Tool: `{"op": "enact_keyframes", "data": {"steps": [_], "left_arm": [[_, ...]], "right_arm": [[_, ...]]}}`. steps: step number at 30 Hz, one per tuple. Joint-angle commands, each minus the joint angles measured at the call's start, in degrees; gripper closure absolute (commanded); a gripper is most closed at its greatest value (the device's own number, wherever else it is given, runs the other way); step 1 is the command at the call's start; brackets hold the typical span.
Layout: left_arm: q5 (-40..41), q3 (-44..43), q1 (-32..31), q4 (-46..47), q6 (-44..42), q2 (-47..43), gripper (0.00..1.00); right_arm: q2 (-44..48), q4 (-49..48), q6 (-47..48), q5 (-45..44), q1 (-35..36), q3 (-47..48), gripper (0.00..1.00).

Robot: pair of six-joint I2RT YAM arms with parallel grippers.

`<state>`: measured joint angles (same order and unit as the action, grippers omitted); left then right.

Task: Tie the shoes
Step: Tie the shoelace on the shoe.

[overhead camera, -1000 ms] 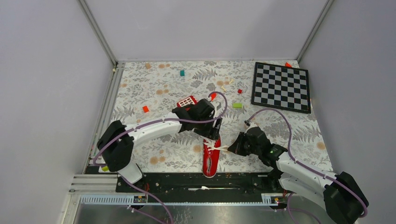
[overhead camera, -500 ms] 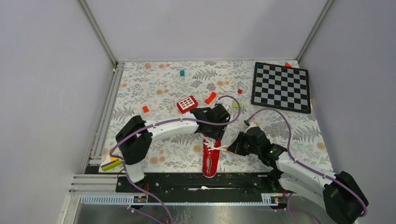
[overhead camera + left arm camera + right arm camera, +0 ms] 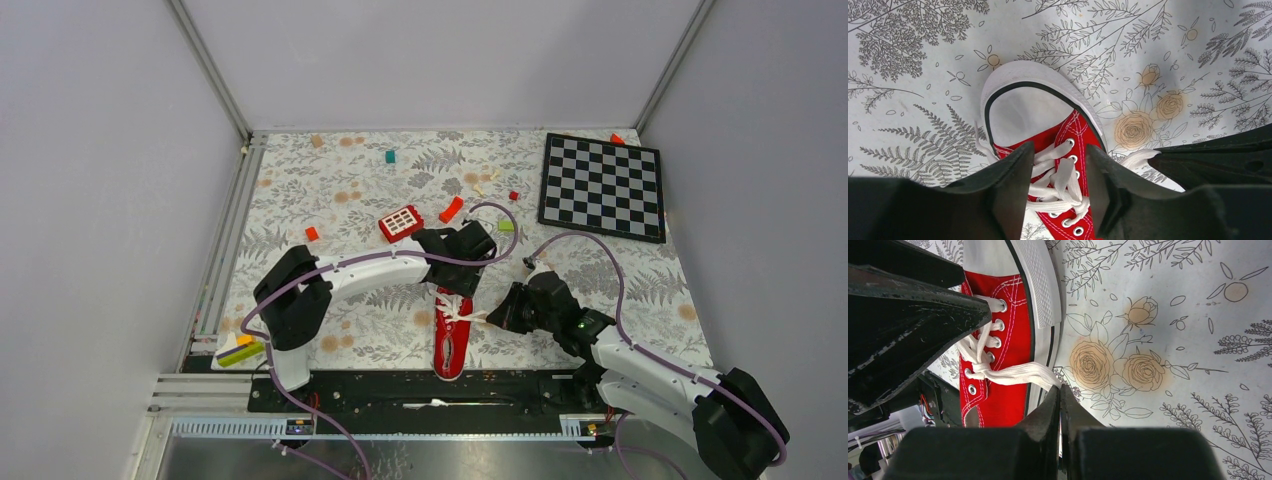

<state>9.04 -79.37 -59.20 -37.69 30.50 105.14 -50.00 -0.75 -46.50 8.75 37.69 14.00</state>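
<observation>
A small red sneaker (image 3: pixel 451 345) lies on the floral tabletop (image 3: pixel 330 190), its white toe cap pointing away from the two arms. The left end effector (image 3: pixel 1060 150) hangs directly over the sneaker's forefoot, released. Its two black fingers (image 3: pixel 1013 180) are spread to either side of the crossed lacing, just behind the toe cap; whether they touch the canvas cannot be told. The right end effector (image 3: pixel 1060 390) sits just to the right of the sneaker, low by the tabletop. It is clenched on the end of a white lace (image 3: pixel 1013 374), which runs flat from the middle eyelets across the sneaker's right side and over its white sole. A red block with white squares (image 3: pixel 400 221) lies beyond the sneaker's toe to the left. A chessboard (image 3: pixel 603 186) lies well beyond the toe to the right.
</observation>
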Motion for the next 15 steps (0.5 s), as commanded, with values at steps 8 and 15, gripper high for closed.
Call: {"op": "enact_keyframes", "data": {"steps": [8,15], "left_arm": [[-2.45,-0.66,-0.04,-1.68,1.20,-1.93,0.53],[-4.26,-0.67,-0.09,-1.60,1.02,-1.61,0.90]], "right_arm": [[-0.18,-2.16,-0.30,0.91,-0.44,0.94,1.00],[-0.68,-2.43,-0.28,1.08,-0.43,1.16,1.00]]}}
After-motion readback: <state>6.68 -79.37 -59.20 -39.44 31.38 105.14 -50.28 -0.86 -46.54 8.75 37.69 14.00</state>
